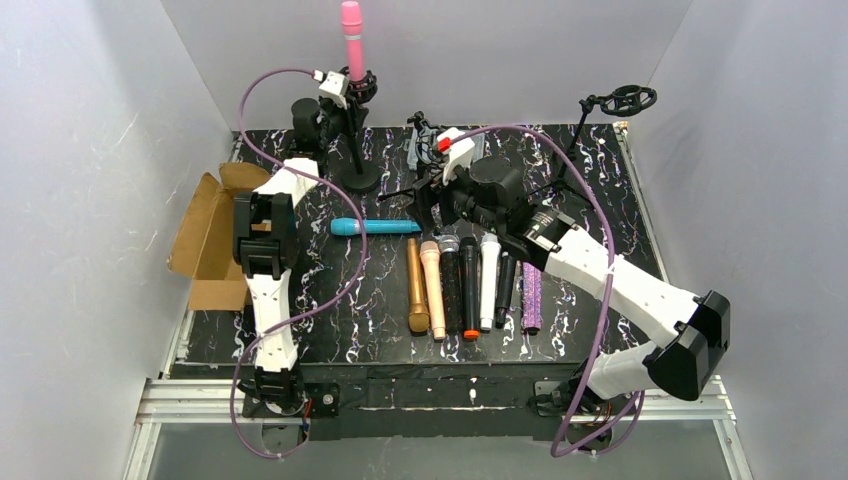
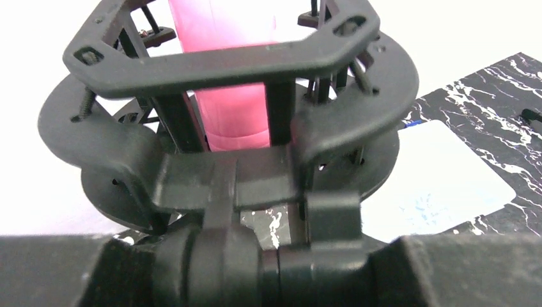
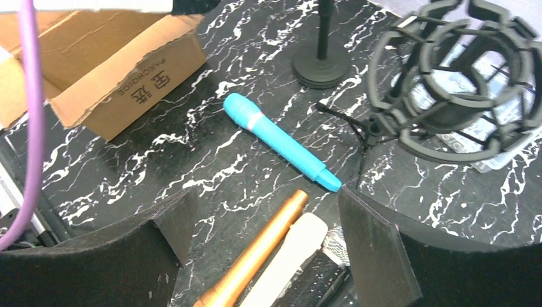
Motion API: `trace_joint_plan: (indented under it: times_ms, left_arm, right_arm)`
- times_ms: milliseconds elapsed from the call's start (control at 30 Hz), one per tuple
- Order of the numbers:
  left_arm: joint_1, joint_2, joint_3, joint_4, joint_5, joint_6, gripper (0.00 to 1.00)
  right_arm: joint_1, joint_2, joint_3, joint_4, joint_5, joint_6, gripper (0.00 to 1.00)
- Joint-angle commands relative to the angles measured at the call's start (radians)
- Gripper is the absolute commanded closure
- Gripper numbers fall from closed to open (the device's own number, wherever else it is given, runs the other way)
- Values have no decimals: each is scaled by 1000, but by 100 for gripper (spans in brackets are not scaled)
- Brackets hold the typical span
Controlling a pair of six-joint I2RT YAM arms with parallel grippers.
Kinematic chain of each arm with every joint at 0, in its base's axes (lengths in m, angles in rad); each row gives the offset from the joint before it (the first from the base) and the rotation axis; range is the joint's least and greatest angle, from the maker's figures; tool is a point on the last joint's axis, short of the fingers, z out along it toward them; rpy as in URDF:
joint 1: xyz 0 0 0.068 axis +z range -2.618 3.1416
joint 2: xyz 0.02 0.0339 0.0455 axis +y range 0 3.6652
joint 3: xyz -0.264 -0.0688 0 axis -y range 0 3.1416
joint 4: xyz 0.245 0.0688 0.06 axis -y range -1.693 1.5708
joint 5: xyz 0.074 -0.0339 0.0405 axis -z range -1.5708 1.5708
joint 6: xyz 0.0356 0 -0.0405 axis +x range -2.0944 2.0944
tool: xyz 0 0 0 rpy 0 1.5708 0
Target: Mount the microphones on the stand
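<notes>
While my left tool is at the knob under the far-left stand's shock mount, its grip unclear, the pink microphone stands upright inside. If the mount grips loosely, it may slip through. My right tool gapes wide, empty, near the teal microphone lying on the table.

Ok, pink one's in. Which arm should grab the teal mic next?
Right. The right gripper is open, close to the teal mic, with the empty mount beside it. The left gripper is up at the far mount that has the pink mic in it.
</notes>
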Motion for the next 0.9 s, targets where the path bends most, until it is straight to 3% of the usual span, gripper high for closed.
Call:
trace_joint_plan:
  times_ms: [0,333,367,433,533,700,733,867]
  left_arm:
    - [-5,21,83,216,19,-13,100]
    - [-16,-1,-135,408,-25,80,100]
    - [-15,-14,-164,415,-31,90,96]
    - [-16,-43,-220,425,-31,112,71]
    - [-17,-82,-286,425,-22,127,40]
    - [-9,-136,-326,349,4,175,7]
    - [-3,-149,-333,333,17,174,2]
    - [15,-224,-406,307,33,174,2]
  right_arm:
    - [-46,-11,12,55,-40,13,12]
    - [-109,10,-5,80,-129,41,13]
    - [-111,10,-4,79,-130,43,13]
    - [-114,10,-1,75,-126,43,13]
    - [-119,9,9,64,-113,44,12]
    - [-125,14,53,17,-30,36,8]
    - [-126,19,71,2,-11,33,8]
    - [-134,55,170,-64,41,15,6]
